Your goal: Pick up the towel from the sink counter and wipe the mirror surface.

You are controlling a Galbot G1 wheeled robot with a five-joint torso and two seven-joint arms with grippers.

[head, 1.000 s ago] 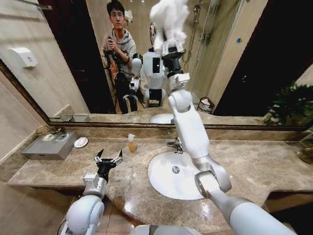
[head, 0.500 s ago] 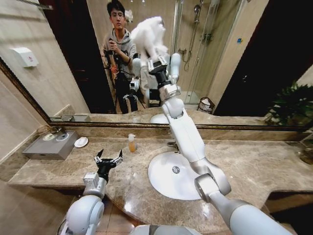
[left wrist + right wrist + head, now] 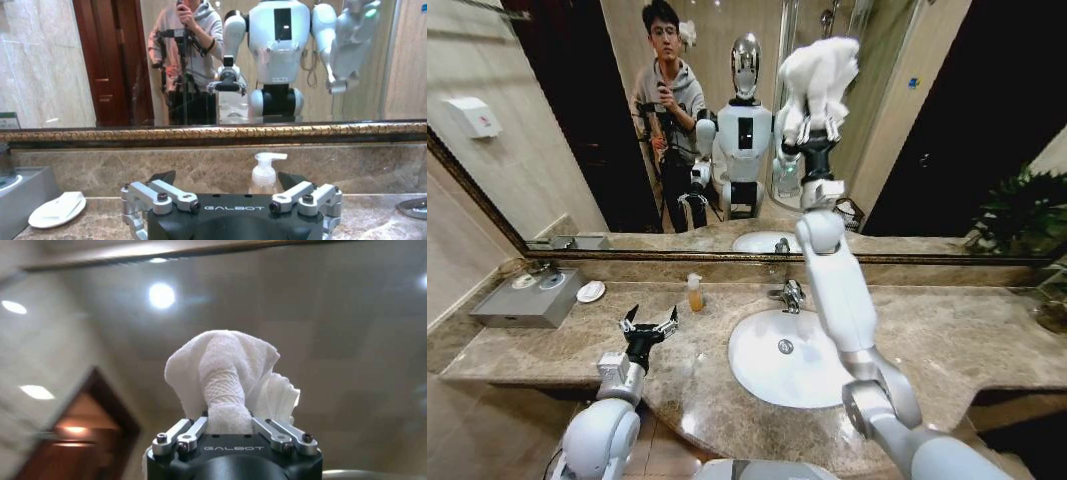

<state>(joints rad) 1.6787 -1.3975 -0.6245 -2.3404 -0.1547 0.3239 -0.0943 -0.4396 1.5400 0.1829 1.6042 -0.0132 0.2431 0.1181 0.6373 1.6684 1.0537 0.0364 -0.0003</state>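
Note:
The white towel [image 3: 819,72] is bunched in my right gripper [image 3: 817,122], which is shut on it and held high with the arm stretched up over the basin. The cloth is pressed against the mirror surface [image 3: 627,150] in its upper middle part. The right wrist view shows the towel [image 3: 223,370] sticking up between the fingers of the right gripper [image 3: 230,426]. My left gripper [image 3: 649,324] hovers low over the sink counter [image 3: 957,330], left of the basin, open and holding nothing. In its own view the left gripper [image 3: 228,181] faces the mirror [image 3: 100,60].
An oval white basin [image 3: 777,362] with a chrome faucet [image 3: 789,295] sits under the right arm. A soap bottle [image 3: 695,292], a soap dish [image 3: 590,291] and a grey box [image 3: 522,297] stand along the back left. A plant [image 3: 1027,215] is at the right.
My right arm swept the towel across the glass, first to the left and a little down, then back to the right. The left arm has stayed still.

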